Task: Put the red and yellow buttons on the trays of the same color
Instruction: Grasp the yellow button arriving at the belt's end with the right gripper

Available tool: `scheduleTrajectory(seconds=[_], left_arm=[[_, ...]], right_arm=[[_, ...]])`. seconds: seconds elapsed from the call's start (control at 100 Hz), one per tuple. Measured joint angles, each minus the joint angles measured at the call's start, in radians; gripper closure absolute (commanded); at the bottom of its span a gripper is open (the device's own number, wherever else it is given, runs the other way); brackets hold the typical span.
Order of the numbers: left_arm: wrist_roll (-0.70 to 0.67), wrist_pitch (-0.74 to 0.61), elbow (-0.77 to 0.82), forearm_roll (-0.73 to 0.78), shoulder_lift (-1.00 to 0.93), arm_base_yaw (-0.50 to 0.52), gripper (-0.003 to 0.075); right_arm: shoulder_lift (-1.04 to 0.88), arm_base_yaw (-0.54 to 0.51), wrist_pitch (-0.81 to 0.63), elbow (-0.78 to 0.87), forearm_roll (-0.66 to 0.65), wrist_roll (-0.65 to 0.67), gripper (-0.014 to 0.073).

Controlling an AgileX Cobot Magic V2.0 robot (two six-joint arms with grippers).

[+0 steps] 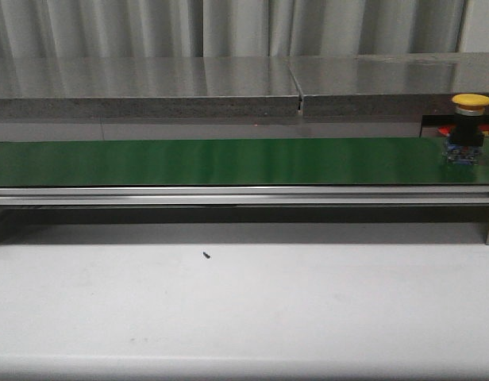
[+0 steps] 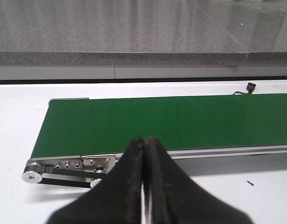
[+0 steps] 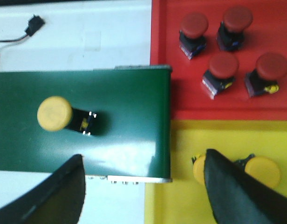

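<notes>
A yellow button (image 1: 471,127) stands upright on the green conveyor belt (image 1: 229,162) at its far right end. In the right wrist view this yellow button (image 3: 55,113) is on the belt near the end, apart from my open right gripper (image 3: 143,157), which hovers over the belt's end and holds nothing. Beside that end lie a red tray (image 3: 162,37) with several red buttons (image 3: 222,65) and a yellow tray (image 3: 181,205) with two yellow buttons (image 3: 262,170), partly hidden by one finger. My left gripper (image 2: 144,141) is shut and empty above the belt's left end.
A grey stone ledge (image 1: 149,87) runs behind the belt. The white table (image 1: 244,309) in front carries a small black speck (image 1: 206,255). A cable connector (image 2: 249,87) lies behind the belt. The belt's pulley (image 2: 31,170) sticks out at the left end.
</notes>
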Motion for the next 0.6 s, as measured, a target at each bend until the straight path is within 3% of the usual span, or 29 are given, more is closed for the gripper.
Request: scheduleTrajectory(seconds=[0.23, 0.6], left_arm=[[0.000, 0.000, 0.000, 0.000, 0.000, 0.000, 0.0739], [0.000, 0.000, 0.000, 0.000, 0.000, 0.000, 0.0739]], right_arm=[[-0.036, 0.032, -0.117, 0.196, -0.004, -0.028, 0.0060], [0.054, 0.184, -0.285, 0.208, -0.016, -0.069, 0.0040]])
